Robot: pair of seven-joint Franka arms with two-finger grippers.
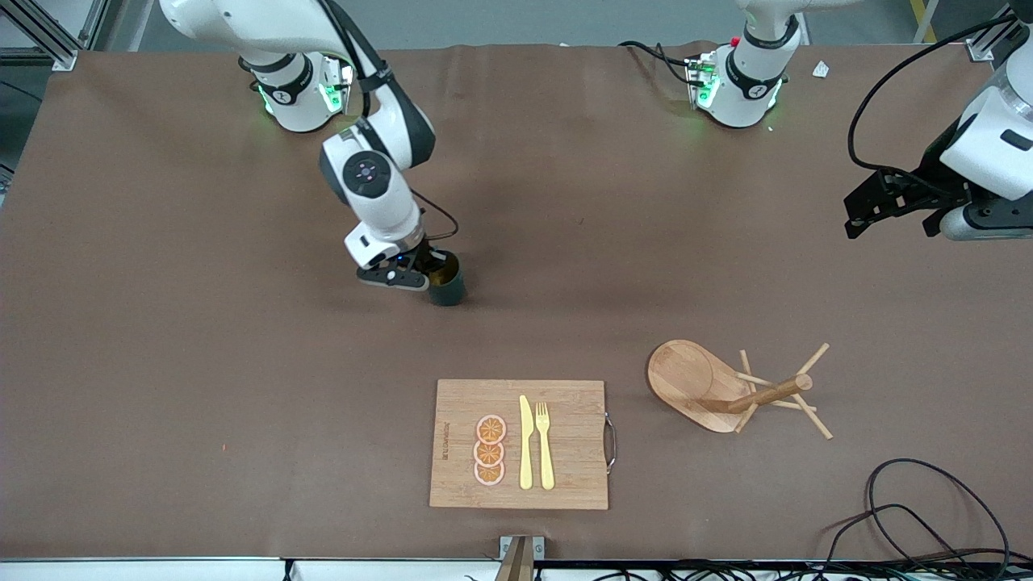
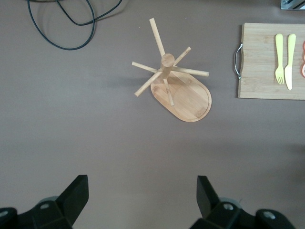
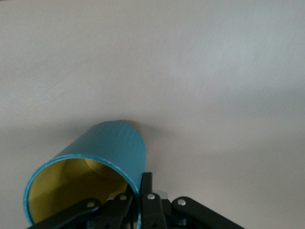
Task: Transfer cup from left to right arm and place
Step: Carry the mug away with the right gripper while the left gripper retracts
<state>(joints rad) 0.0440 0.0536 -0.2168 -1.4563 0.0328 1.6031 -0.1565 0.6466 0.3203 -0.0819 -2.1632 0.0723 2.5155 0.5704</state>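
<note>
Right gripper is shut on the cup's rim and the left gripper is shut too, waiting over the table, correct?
Not quite: the left gripper is open, its fingers spread wide in the left wrist view. The right gripper is indeed shut on the rim of the cup.

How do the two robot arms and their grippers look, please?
Both arms are white with dark grey joints and black cables; green lights glow at their bases. The right gripper and left gripper are black with two fingers; silver screws show on the right one.
</note>
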